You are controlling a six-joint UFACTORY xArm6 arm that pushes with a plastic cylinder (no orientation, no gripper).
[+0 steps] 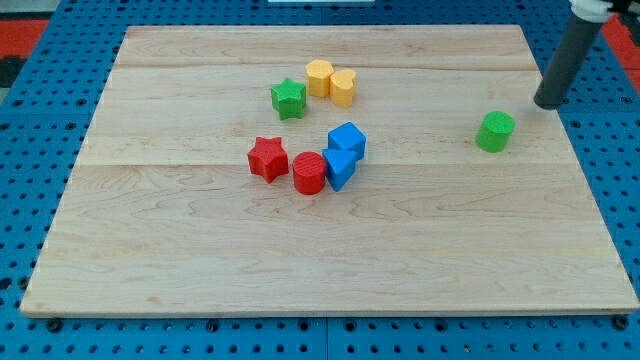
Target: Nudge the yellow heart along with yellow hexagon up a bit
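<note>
Yellow heart (343, 87) and yellow hexagon (319, 76) sat touching, side by side, in the upper middle of the wooden board (180, 250). Hexagon was on the view's left of the pair, heart on the right and slightly lower.

My tip (549, 103) was at the board's right edge, upper part, well apart from both yellows. No fingers on this rig, so nothing to open or close; the rod was holding nothing and touching no block.

Key relation: the pair lay far to the view's left of my tip and at roughly the same height on the board, marginally higher. To push them toward the view's top, my tip would need to get below them first (a straight run leftward would hit the heart from the side and shove it sideways, my judgement).

Pair's long axis ran roughly left-right with a slight tilt. A push from below near the seam should carry both; off-centre contact would likely split them.

Obstacles:
- green star (288, 98) just left of and below the hexagon, close to touching.
- two blue blocks (344, 153) below the pair, with a clear gap between.
- red cylinder (309, 173) and red star (267, 158) further down.
- green cylinder (494, 131) near my tip, lower left of it.

Task not yet begun, as far as position suggested.
</note>
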